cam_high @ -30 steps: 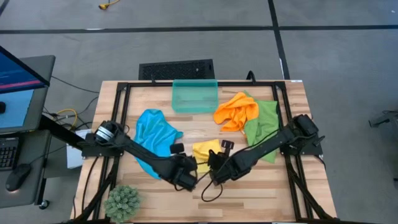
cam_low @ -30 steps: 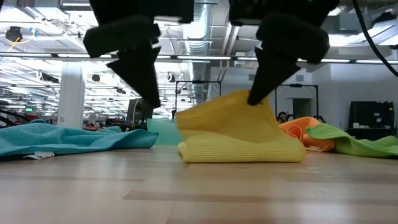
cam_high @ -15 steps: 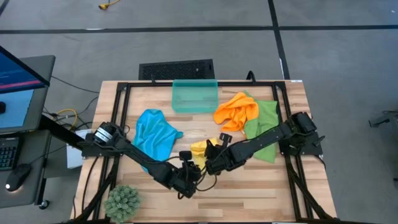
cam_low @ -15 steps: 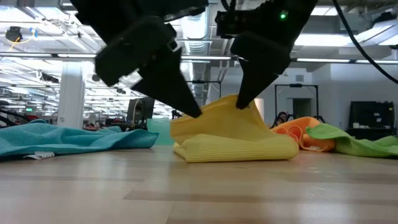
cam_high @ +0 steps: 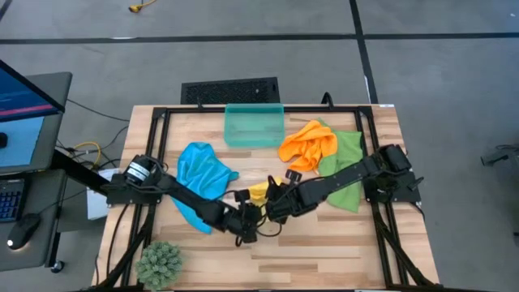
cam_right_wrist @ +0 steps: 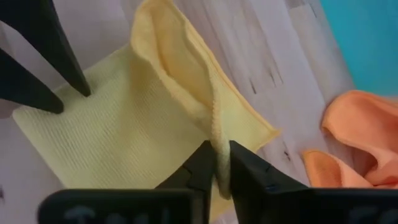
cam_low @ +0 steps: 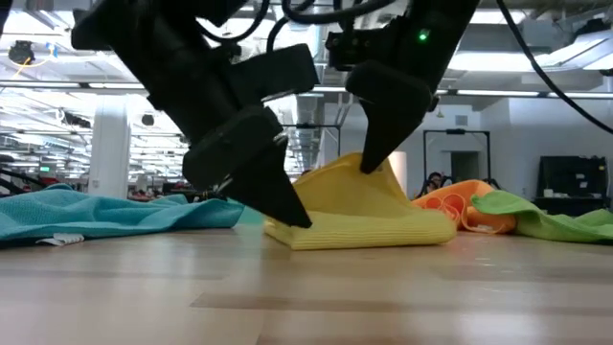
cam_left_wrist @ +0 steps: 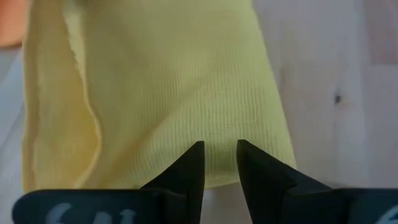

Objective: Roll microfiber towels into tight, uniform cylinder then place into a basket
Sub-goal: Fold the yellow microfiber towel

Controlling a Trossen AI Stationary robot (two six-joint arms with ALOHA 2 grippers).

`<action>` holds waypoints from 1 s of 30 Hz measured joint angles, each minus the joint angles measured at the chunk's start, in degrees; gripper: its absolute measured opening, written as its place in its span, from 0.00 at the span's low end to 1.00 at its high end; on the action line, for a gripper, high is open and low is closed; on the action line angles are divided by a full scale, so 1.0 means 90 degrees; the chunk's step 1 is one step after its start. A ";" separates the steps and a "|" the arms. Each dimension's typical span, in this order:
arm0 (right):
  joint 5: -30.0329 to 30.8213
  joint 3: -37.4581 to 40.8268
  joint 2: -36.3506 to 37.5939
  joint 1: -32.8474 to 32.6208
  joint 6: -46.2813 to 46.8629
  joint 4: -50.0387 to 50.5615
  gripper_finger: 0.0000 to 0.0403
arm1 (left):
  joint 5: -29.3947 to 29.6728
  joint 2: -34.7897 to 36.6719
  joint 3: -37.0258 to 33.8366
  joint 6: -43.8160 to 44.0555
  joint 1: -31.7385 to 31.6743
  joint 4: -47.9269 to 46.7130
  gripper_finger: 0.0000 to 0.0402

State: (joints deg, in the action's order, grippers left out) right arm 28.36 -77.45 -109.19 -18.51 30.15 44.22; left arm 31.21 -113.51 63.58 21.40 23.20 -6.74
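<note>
L gripper (cam_low: 287,206) now at yellow towel (cam_low: 369,206) edge

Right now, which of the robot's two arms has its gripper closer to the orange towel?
The right. The right gripper sits at the yellow towel, just below-left of the orange towel in the high view. The left gripper is farther down and left, at the yellow towel's near edge.

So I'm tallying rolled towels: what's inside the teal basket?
The basket looks empty from above: only its translucent floor shows, no towel. The yellow towel lies partly folded on the table, mostly hidden beneath both arms.
</note>
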 joint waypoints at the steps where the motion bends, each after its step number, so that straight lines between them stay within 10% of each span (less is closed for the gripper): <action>1: 0.0002 0.0000 0.0000 0.0024 0.0000 -0.0005 0.20 | -0.0044 0.0001 -0.0016 0.0048 -0.0018 -0.0022 0.22; 17: 0.0007 0.0002 0.0762 0.0171 -0.0073 0.0703 0.42 | -0.0531 0.0030 -0.0004 0.0055 0.0097 -0.0598 0.22; 30: 0.0655 -0.0007 0.1189 -0.1945 0.0362 0.1191 0.34 | 0.0063 -0.0006 0.0447 -0.0161 0.1142 -0.1834 0.22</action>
State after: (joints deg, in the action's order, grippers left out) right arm 34.25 -77.52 -98.49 -36.02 33.41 54.94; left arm 31.78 -113.57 67.61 19.95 33.48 -23.25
